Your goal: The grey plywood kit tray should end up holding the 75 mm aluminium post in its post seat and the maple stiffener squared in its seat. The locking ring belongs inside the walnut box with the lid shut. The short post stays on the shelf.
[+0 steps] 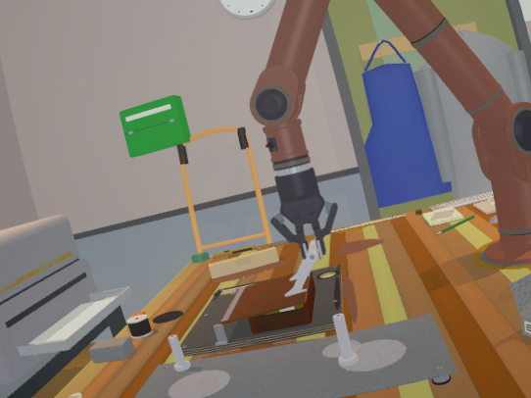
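Note:
In the middle of the striped bench lies the grey plywood kit tray [274, 313], and on it sits the walnut box [279, 318] with its lid [267, 299] tilted low over the opening, hinged at the left. A pale handle [300, 277] rises from the lid's right edge. The maple stiffener [243, 262] lies just behind the tray. On the grey shelf in front stand a short post [177, 353] at the left and a taller post [342, 339] at the right. I cannot see the locking ring. My gripper [309, 251] hangs over the box and is closed on the lid handle.
A grey cabinet [44, 289] with an open tray stands at the left. A thread spool [139, 325] and a dark disc [167, 317] lie on the bench's left edge. A yellow hand truck [220, 196] stands behind. The arm's base [509, 245] is at the right.

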Robot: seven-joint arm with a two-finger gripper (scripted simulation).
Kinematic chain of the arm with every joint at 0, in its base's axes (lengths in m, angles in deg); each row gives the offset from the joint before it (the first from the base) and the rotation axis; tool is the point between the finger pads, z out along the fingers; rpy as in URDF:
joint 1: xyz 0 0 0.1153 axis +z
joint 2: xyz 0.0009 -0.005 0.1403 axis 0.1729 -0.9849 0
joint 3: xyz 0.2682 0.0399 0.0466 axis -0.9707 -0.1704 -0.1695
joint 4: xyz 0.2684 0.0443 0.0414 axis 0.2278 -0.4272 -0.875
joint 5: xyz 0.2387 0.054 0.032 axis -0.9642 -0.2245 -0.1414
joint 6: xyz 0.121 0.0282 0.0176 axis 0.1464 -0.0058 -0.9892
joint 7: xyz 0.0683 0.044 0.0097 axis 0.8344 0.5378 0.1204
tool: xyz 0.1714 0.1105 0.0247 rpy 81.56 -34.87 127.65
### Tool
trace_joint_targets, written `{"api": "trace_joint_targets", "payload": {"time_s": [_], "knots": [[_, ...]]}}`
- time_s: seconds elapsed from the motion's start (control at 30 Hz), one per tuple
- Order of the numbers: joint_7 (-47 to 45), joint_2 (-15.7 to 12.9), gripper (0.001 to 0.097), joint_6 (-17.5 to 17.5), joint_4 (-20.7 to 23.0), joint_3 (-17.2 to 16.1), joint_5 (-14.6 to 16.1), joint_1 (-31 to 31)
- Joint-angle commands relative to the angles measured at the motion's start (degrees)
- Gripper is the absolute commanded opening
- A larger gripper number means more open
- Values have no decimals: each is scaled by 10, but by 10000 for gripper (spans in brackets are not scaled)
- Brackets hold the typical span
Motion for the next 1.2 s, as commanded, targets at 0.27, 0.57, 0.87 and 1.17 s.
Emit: {"api": "trace_joint_targets", "payload": {"time_s": [0.27, 0.57, 0.87, 1.17], "knots": [[-4, -5, 80, 14, -7, -6, -5, -3], [-7, -9, 80, 22, -11, -9, -8, -6], [-8, -10, 80, 26, -14, -11, -10, -7], [-8, -11, 80, 27, -14, -12, -11, -7]]}}
